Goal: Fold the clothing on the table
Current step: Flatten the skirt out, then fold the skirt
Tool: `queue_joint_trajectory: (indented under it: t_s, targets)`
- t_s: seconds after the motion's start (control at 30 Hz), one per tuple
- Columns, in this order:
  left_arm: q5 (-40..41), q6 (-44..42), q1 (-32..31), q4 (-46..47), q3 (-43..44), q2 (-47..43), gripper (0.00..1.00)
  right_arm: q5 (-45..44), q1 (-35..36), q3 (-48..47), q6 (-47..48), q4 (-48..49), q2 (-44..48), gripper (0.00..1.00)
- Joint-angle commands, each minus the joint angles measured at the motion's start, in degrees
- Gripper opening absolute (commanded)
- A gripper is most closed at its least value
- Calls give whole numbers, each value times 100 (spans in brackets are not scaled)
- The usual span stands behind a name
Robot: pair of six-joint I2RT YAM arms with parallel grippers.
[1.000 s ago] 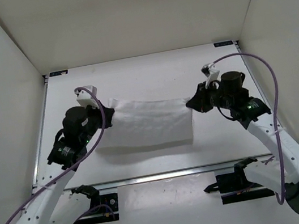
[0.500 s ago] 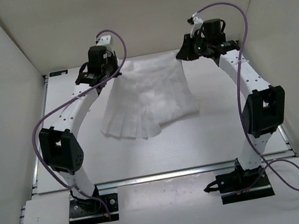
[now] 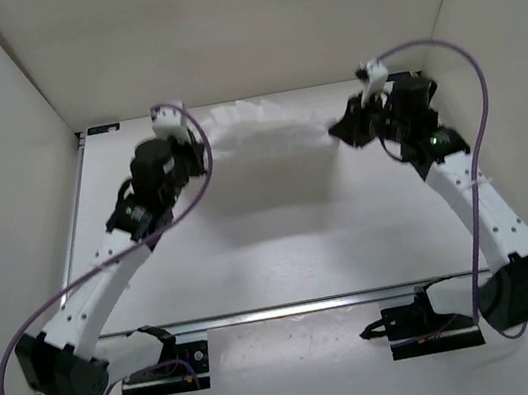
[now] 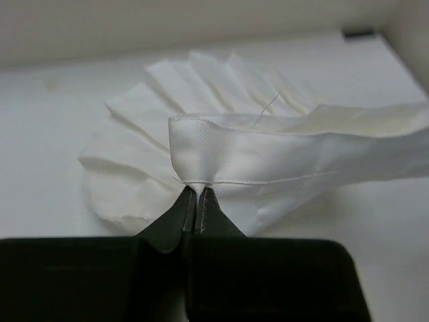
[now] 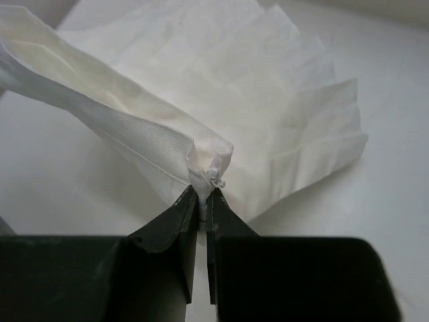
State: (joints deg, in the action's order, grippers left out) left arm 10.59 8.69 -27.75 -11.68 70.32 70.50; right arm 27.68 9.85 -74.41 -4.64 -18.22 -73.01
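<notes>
Since the left gripper (image 4: 199, 196) and right gripper (image 5: 203, 196) are each clamped tight on a waistband end of the clothing (image 4: 268, 151), the band stretches between them, pleats fanning beyond the jaws over the table (image 3: 284, 255), seemingly to spread it flat before folding

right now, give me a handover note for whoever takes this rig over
The left tool is shut on the clothing, pinching one end of the waistband. The right tool is shut on the other end, by the zip. The band is stretched between them above the far part of the table, with the pleated hem fanned out beyond. No finished fold shows yet. To do: lay it down and fold it.
</notes>
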Motion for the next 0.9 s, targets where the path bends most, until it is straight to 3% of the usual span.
queue_joint_trajectory:
  t_s: [0.0,0.07,0.13,0.3,0.4,0.53,0.67,0.87]
  targets:
    - [216,465,-510,-587,-1526,-842,0,-472,322,1566,25,-172,1004,0]
    - [215,965,-889,-1044,-2117,-1221,0,-746,640,2059,-254,-348,1436,0]
    - [224,1352,-1066,-1248,-2679,-1529,0,-424,494,2490,-474,-288,1536,0]
    - [-294,1583,163,-880,-3156,-1339,0,440,79,2828,-678,581,361,0]
    - [-66,1338,384,-740,-2841,-690,0,326,254,2495,-450,705,-535,0]
    - [-434,1258,463,-432,-2349,479,0,484,-9,1993,-432,539,-1556,0]
    - [-646,1066,315,-309,-1638,1412,0,265,-167,2097,-476,530,-1585,0]
    - [-461,792,251,-738,-478,2537,0,62,-185,2747,-529,477,-918,1]
